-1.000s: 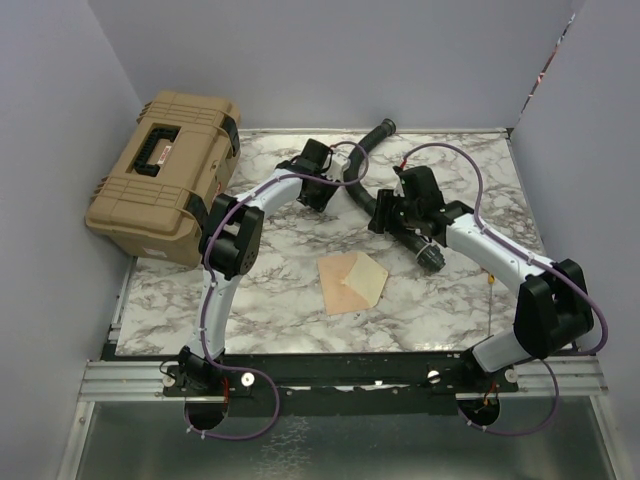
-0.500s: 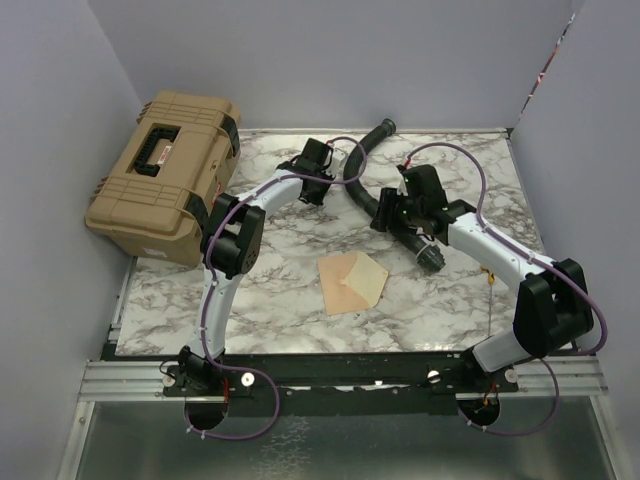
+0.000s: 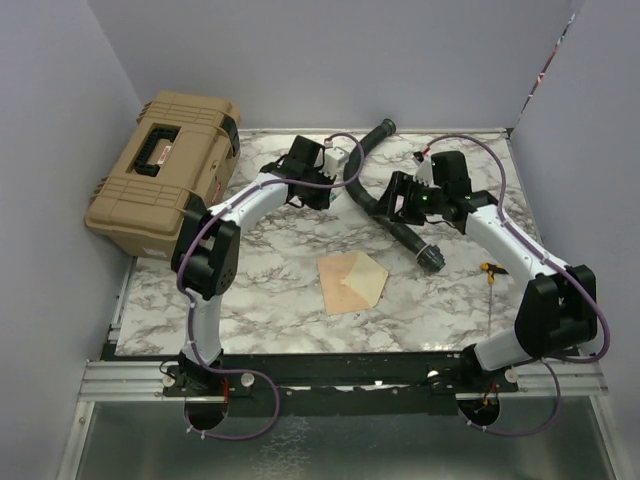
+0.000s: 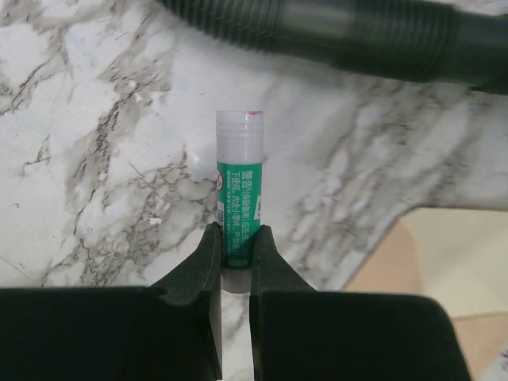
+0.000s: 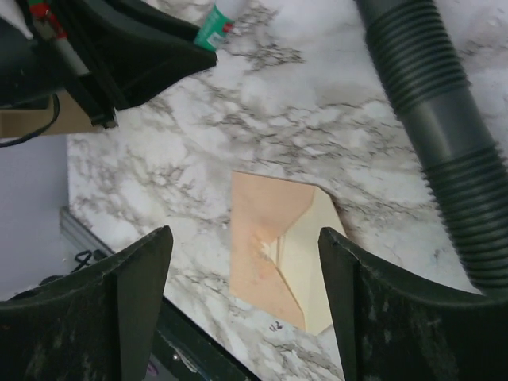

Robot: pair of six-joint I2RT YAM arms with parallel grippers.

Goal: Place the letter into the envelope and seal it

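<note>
We see our left gripper [image 4: 236, 252] clamped on a green glue stick [image 4: 237, 190]. Our right gripper [image 5: 244, 246] hangs, jaws apart, above the envelope [image 5: 266, 222].

Top cam: you're above & behind the arm bases, facing the far wall, w/ the whole bench [image 3: 250, 300] in view. L wrist cam: very close, looking down by the far edge at glue stick [image 4: 238, 198] & hose [image 4: 357, 40]. R wrist cam: higher up, tilted toward the near-left corner. All three share hose & envelope [image 5: 270, 238].
</note>
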